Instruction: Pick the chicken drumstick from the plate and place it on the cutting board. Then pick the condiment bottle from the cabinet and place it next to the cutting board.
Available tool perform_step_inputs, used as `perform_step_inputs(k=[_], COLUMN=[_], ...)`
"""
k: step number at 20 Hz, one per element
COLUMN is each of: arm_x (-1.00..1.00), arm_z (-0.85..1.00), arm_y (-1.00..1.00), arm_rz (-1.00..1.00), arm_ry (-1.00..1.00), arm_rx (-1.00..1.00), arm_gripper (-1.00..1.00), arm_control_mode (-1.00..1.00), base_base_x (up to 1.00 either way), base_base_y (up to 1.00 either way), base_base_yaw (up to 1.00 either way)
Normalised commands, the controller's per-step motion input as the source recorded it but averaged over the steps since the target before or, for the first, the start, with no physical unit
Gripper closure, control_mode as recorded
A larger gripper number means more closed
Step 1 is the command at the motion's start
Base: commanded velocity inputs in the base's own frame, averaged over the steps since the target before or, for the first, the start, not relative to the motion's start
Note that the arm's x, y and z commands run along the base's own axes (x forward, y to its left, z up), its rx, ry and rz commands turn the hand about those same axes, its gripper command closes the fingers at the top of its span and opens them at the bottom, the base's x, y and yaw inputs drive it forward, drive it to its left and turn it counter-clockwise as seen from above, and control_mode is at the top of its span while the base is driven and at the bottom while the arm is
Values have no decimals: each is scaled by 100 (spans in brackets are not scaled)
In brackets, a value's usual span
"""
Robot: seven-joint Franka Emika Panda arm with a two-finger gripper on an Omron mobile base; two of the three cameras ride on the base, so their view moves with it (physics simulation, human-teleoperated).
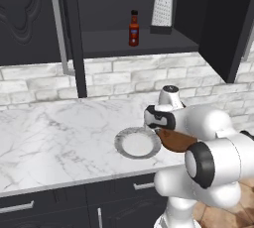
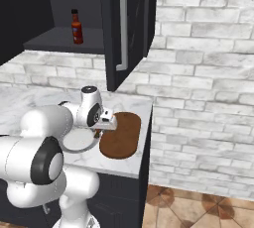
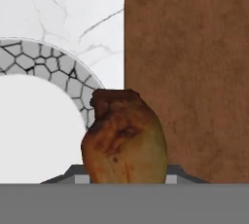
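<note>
The white arm bends forward and low over the tabletop, its hand (image 2: pixel 100 132) pointing down, fingers closed on the drumstick (image 3: pixel 125 138), held clear of the surface.

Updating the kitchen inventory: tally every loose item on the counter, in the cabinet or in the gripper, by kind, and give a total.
Chicken drumstick, in the gripper: 1
Plate: 1
Cutting board: 1
Condiment bottle: 1
Box grater: 1
Total: 5
</note>
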Motion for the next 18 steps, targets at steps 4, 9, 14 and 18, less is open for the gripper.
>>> perform_step_inputs(k=[4,9,14,18], arm_x=[0,0,0,2], arm_z=[1,0,-9,-28], arm_y=[-43,-41,-33,-15], arm_rz=[-2,0,0,0], arm_ry=[0,0,0,0], arm_rx=[-2,-1,-1,0], arm_gripper=[100,100,100,100], arm_control_mode=[-100,-100,-100,-100], base_base_x=[0,0,0,0], base_base_y=[0,0,0,0], base_base_yaw=[0,0,0,0])
